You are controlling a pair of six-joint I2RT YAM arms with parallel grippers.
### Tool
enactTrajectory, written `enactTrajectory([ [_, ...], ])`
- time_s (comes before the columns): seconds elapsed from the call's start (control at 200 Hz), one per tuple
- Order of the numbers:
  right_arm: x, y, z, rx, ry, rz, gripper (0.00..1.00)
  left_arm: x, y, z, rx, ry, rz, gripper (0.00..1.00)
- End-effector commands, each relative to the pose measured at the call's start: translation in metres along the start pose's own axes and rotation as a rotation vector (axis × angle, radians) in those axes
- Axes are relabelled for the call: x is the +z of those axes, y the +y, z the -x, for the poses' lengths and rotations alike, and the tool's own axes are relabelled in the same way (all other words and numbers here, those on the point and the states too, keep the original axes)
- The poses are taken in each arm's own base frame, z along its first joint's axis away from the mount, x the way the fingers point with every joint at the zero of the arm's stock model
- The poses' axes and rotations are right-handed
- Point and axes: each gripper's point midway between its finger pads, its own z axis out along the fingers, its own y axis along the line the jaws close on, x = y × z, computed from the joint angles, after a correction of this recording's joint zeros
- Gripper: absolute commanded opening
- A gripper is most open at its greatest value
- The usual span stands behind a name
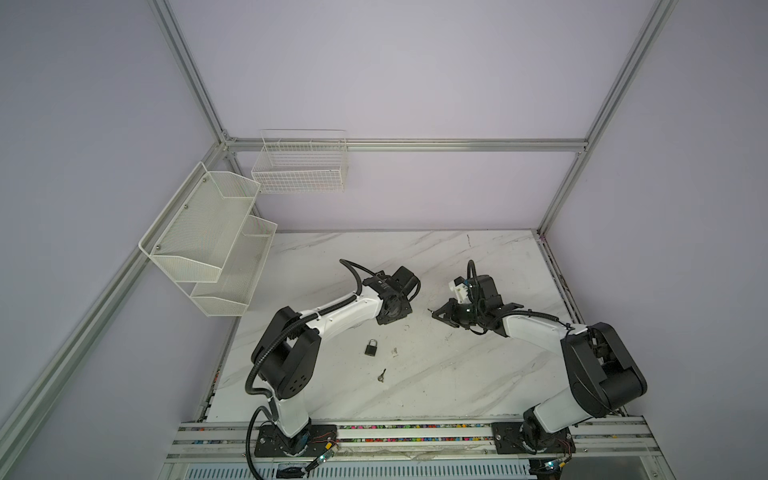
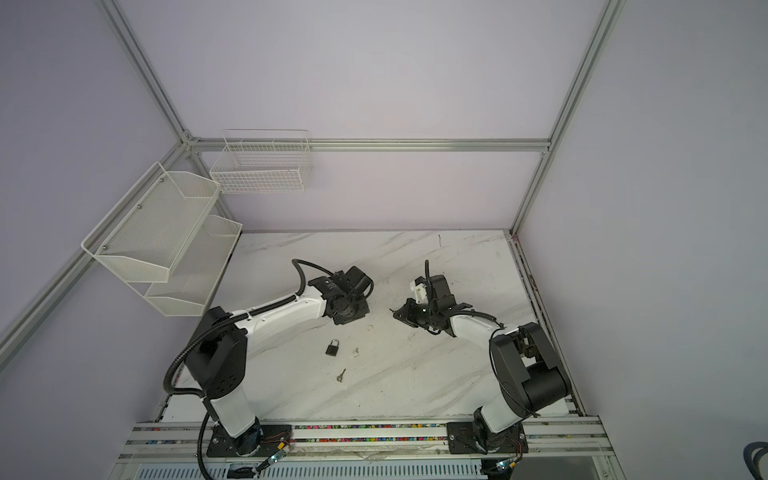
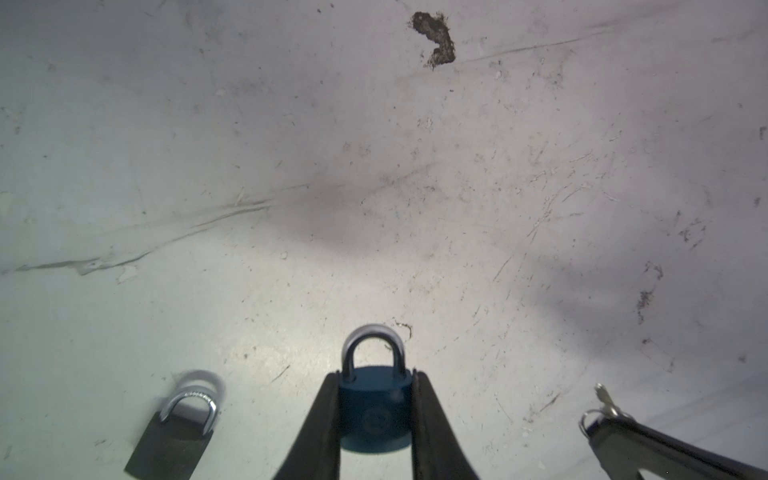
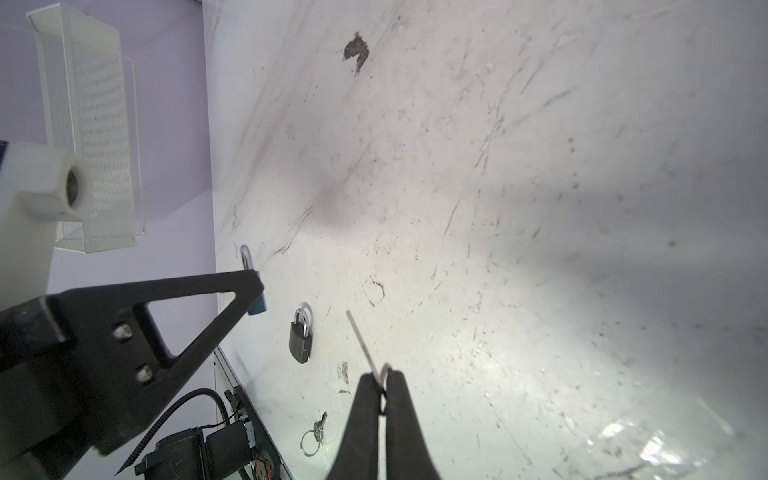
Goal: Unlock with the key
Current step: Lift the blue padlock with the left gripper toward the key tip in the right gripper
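My left gripper (image 3: 376,375) is shut on a blue padlock (image 3: 376,409), gripping its body by both sides above the marble table (image 3: 374,187), with the silver shackle pointing out past the fingertips. My right gripper (image 4: 381,376) is shut on the key (image 4: 360,336). The thin blade juts out of the jaws and its ring shows at the tips. In both top views the right gripper (image 1: 434,311) points left toward the left wrist (image 1: 392,309), with a gap between them. From the right wrist view the blue padlock (image 4: 258,307) sits apart from the key tip.
A dark grey padlock (image 1: 371,347) lies flat on the table near the left arm. A second key on a ring (image 1: 381,375) lies just in front of it. White mesh shelves (image 1: 208,241) and a wire basket (image 1: 299,166) hang on the left and back walls.
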Motion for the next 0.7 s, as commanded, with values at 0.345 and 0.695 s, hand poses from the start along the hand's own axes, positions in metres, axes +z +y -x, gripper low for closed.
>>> enactTrajectory([
  [0.345,0.014,0.066,-0.014,-0.032,-0.099,0.047,0.0,-0.055,0.027,0.029,-0.32,-0.201,-0.13,0.0],
  [0.695,0.023,0.121,-0.022,-0.01,-0.165,0.153,0.0,-0.061,0.031,0.034,-0.41,-0.227,-0.137,0.0],
])
